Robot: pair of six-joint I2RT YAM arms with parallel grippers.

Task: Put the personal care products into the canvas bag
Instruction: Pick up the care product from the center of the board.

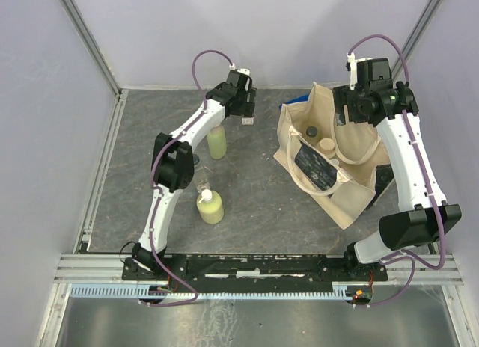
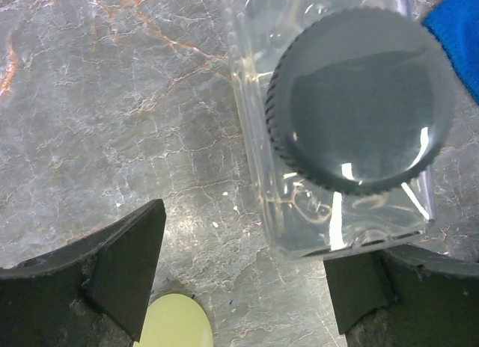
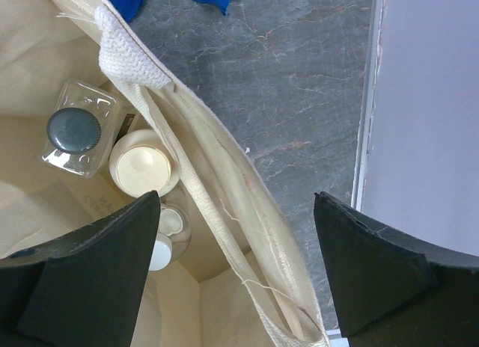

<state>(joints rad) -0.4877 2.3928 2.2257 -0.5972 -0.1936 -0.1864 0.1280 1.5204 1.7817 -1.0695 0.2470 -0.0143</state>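
The beige canvas tote bag (image 1: 352, 197) stands open at 3 o'clock on the grey marbled tabletop (image 1: 254, 205). Its mouth faces upward and its long axis runs roughly from 10 to 4 o'clock. A crumpled blue cloth (image 1: 296, 100) lies just beyond its far end, at 11 o'clock.

Upright inside the bag are a clear black-capped bottle (image 3: 75, 130) and, against it, a round beige jar (image 3: 142, 164). A small pale-capped bottle (image 3: 168, 231) sits just beside the jar at 6 o'clock. A woven beige strap handle (image 3: 123, 51) crosses above them.

The right tool (image 3: 236, 235) hangs over the bag's mouth, jaws spread, gripping nothing. The left tool (image 2: 239, 287) is likewise released. A second clear bottle with a black ribbed cap (image 2: 359, 100) stands upright just ahead of its jaws, nearer the right-hand finger, with its cap toward the camera.

A yellow-green plastic bottle (image 1: 217, 143) stands upright beneath the left arm. Another yellow-green bottle with a pale cap (image 1: 210, 206) stands at 6 o'clock of it.

Pale lilac walls (image 1: 45, 100) enclose the tabletop, and an aluminium rail (image 1: 103, 167) edges its left side.
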